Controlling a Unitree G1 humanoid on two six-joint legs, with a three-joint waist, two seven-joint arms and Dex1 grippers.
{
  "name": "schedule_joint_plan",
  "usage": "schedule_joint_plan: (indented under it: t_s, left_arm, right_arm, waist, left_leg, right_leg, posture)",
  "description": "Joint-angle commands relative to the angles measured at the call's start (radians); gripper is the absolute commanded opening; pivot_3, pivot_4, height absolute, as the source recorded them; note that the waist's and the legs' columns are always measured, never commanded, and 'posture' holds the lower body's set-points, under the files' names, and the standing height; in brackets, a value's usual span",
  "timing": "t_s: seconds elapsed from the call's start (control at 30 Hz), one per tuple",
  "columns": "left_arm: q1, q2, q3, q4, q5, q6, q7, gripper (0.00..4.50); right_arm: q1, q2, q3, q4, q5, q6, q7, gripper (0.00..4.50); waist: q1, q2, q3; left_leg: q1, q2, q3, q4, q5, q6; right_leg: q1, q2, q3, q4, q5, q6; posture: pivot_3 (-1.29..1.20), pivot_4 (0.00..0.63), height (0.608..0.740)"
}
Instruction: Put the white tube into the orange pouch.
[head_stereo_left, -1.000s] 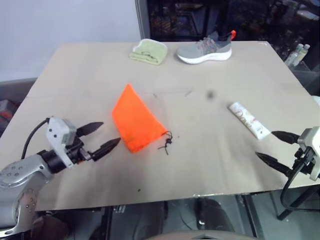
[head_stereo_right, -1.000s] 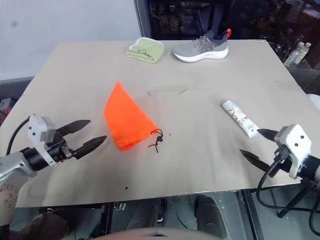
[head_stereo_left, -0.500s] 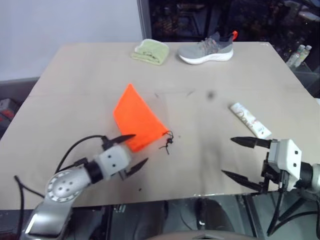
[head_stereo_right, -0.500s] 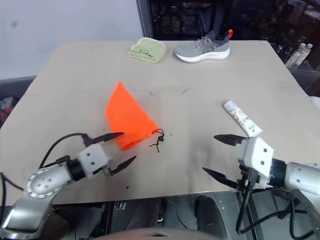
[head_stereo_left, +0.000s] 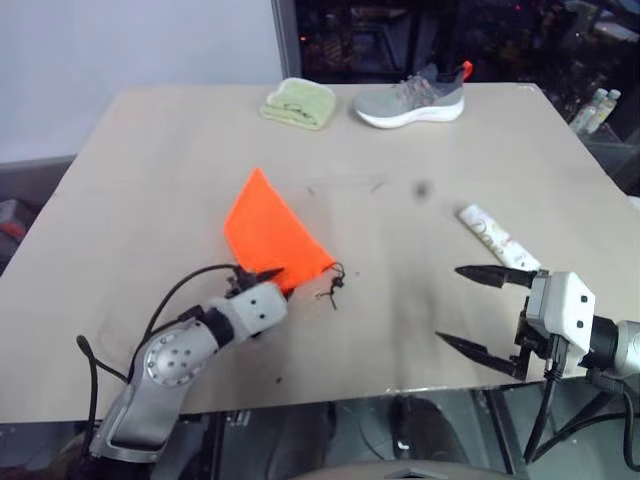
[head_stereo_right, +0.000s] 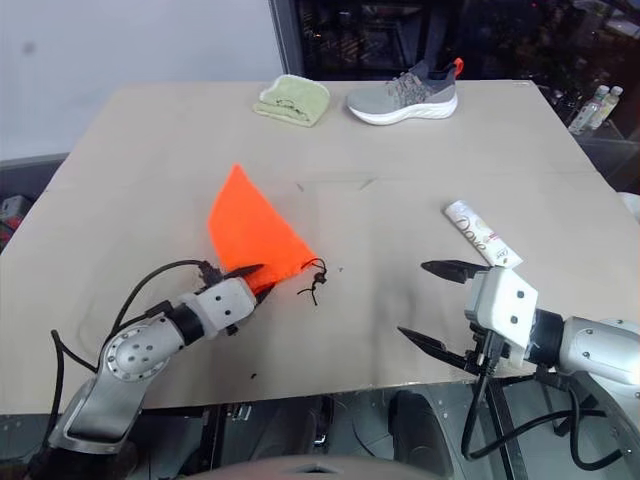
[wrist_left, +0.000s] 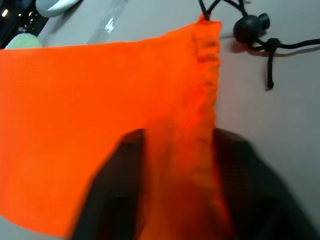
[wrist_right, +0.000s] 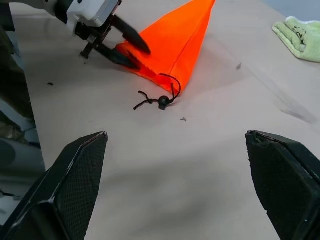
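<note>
The orange pouch (head_stereo_left: 270, 232) lies flat on the table left of centre, its mouth and dark cord (head_stereo_left: 335, 284) toward me. My left gripper (head_stereo_left: 272, 280) is at the mouth's near corner, partly open, with the orange fabric (wrist_left: 180, 165) between its fingers (wrist_left: 117, 195); from the right wrist they show still apart at that edge (wrist_right: 125, 52). The white tube (head_stereo_left: 498, 240) lies on the table to the right. My right gripper (head_stereo_left: 450, 305) hovers open just near of the tube, with nothing between its fingers.
A grey shoe (head_stereo_left: 412, 97) and a folded pale green cloth (head_stereo_left: 297, 102) sit at the table's far edge. Small bottles (head_stereo_left: 598, 108) stand beyond the right edge. Bare tabletop (head_stereo_left: 400, 230) lies between pouch and tube.
My left gripper has swung right and forward to the pouch's mouth and is narrowing around its edge, not yet closed on it. My right gripper moved in leftward, staying open. Pouch and tube lie where they were.
</note>
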Motion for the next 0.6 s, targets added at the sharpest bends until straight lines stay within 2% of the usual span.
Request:
schedule_joint_plan:
  t_s: [0.03,0.2,0.33,0.4,0.5,0.6]
  left_arm:
    - [-0.006,-0.013,0.058,-0.041,-0.118,0.021,-0.025,0.06]
    - [-0.058,-0.002,0.173,-0.040,-0.371,0.178,-0.112,0.06]
    - [-0.153,0.020,0.254,0.003,-0.546,0.329,-0.156,0.06]
    - [-0.195,0.024,0.276,0.020,-0.600,0.391,-0.155,0.06]
    - [-0.247,0.017,0.301,0.027,-0.668,0.485,-0.124,0.06]
    - [-0.279,0.019,0.316,0.027,-0.746,0.572,-0.119,0.06]
  right_arm:
    - [-0.017,-0.006,-0.012,-0.028,0.009,-0.002,-0.026,4.50]
    - [-0.059,0.004,0.031,-0.020,0.007,0.026,-0.076,4.50]
    - [-0.143,-0.003,0.111,0.019,-0.066,0.137,-0.198,4.50]
    - [-0.185,0.001,0.143,0.037,-0.082,0.173,-0.230,4.50]
    - [-0.274,0.061,0.177,0.130,-0.111,0.229,-0.322,4.50]
    - [-0.306,0.064,0.219,0.169,-0.253,0.178,-0.394,4.50]
  waist:
    - [-0.001,0.000,0.000]
    - [-0.002,0.000,0.000]
    - [-0.002,0.000,0.000]
    - [-0.002,-0.001,0.000]
    - [-0.004,-0.001,0.000]
    - [-0.003,-0.001,0.000]
  left_leg:
    - [0.000,0.000,0.000,0.000,0.000,0.000]
    - [0.001,0.000,0.000,0.000,0.000,0.000]
    - [0.001,0.000,0.000,0.001,0.000,0.000]
    - [0.001,-0.001,0.000,0.002,0.000,0.000]
    - [0.001,-0.002,0.000,0.002,0.000,0.000]
    - [0.000,-0.003,0.000,0.002,0.000,0.000]
  right_leg:
    - [0.000,0.000,0.000,0.000,0.000,0.000]
    - [0.000,0.000,0.000,0.001,0.000,0.000]
    - [0.000,0.001,0.000,0.002,0.000,0.000]
    - [0.000,0.000,0.000,0.002,0.000,0.000]
    - [0.000,0.000,0.000,0.003,0.000,0.000]
    - [0.000,0.001,0.000,0.003,0.002,0.002]
  posture:
    - [0.00,0.150,0.740]
    - [0.00,0.150,0.740]
    - [0.00,0.150,0.740]
    - [0.00,0.150,0.740]
    - [0.00,0.150,0.740]
    - [0.00,0.150,0.740]
